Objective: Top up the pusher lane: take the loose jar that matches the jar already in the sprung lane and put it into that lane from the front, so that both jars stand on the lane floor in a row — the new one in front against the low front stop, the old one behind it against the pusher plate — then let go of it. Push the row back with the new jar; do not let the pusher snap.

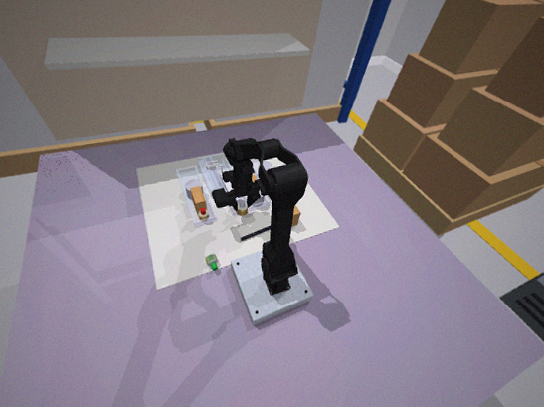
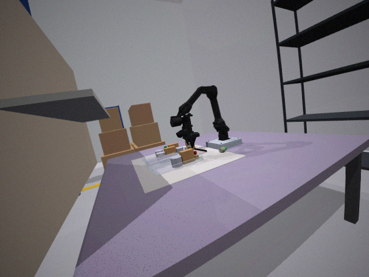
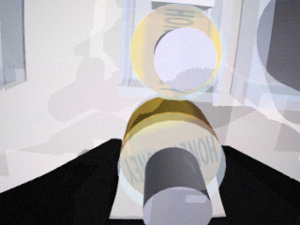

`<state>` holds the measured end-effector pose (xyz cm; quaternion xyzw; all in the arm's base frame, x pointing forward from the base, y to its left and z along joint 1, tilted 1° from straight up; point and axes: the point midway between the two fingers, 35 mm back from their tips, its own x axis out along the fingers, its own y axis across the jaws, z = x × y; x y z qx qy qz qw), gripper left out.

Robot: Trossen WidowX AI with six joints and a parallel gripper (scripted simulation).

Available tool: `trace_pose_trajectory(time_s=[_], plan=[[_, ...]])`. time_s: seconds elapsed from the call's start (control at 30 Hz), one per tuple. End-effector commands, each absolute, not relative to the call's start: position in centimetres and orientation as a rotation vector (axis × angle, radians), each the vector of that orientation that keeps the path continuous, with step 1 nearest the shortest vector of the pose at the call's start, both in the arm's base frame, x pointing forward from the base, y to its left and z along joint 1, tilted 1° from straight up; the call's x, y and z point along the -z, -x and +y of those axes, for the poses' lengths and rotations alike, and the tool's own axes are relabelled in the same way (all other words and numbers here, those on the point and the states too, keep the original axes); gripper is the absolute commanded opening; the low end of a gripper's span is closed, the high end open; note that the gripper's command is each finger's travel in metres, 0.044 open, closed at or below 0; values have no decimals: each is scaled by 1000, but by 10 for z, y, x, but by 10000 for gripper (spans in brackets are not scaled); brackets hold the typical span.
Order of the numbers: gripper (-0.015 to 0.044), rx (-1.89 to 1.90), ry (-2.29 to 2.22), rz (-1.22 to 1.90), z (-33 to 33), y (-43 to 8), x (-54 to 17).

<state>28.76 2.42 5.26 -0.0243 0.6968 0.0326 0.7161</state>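
My gripper (image 1: 242,201) (image 2: 191,146) (image 3: 170,153) is shut on a honey jar (image 1: 242,208) (image 3: 171,127) with a dark grey lid, its amber base turned away from the wrist camera. The matching honey jar (image 3: 141,52) with a pale lid stands in the sprung lane (image 1: 212,176) (image 3: 126,70), straight ahead of the held jar in the wrist view. The two jars appear close together there; whether they touch, I cannot tell. The held jar is near the lane's front end. The arm hides part of the lane in the top view, and the pusher plate is not clear.
A neighbouring clear lane holds an orange block (image 1: 198,197) (image 2: 187,156) and a red-capped jar (image 1: 203,214) (image 2: 195,152). A green-capped jar (image 1: 211,261) (image 2: 222,149) lies near the base. A black bar (image 1: 255,233) (image 2: 200,149) and another orange block (image 1: 296,215) are on the near side.
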Motion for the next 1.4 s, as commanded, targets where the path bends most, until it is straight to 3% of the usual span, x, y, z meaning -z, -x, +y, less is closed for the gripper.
trace_pose_trajectory(time_s=[0.0, 1.37], plan=[[0, -73, 58, 1549, 24, -290, -50], [0, -73, 58, 1547, 26, -310, -49]])
